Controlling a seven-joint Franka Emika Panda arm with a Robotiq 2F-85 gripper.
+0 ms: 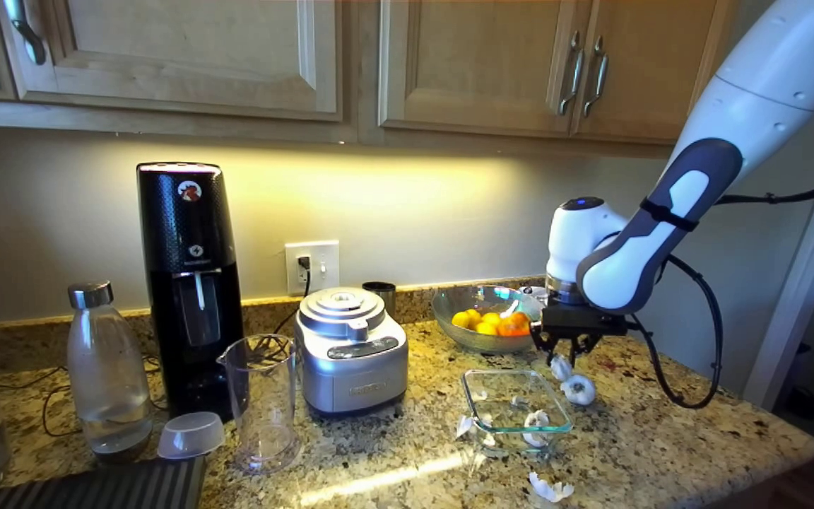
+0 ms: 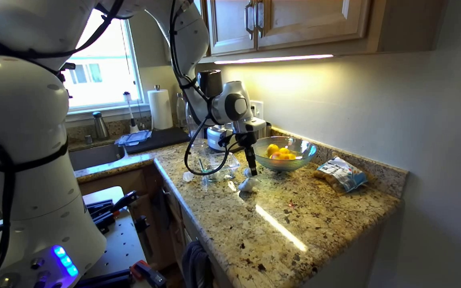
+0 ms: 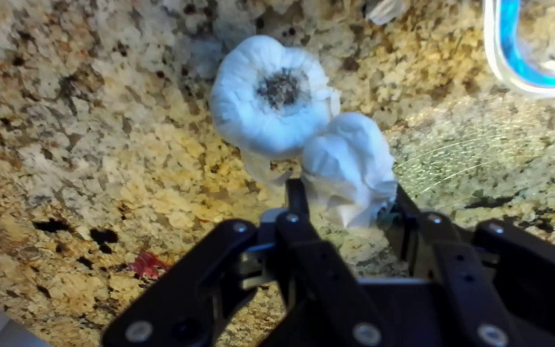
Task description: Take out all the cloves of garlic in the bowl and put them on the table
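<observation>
One whitish clove of garlic sits between the fingertips of my gripper, which are opening around it. In an exterior view the gripper points down just above the table, right of the bowl. A rounder garlic lies on the table touching the first one, also seen as a white garlic in an exterior view. Through the bowl's glass shows another garlic, apparently inside, with small pale bits. The wrist view catches only a corner of the bowl.
Behind the gripper stands a large glass bowl of orange and yellow fruit. A silver appliance and a clear pitcher are left of the bowl. Papery skin lies in front. A snack bag rests by the wall.
</observation>
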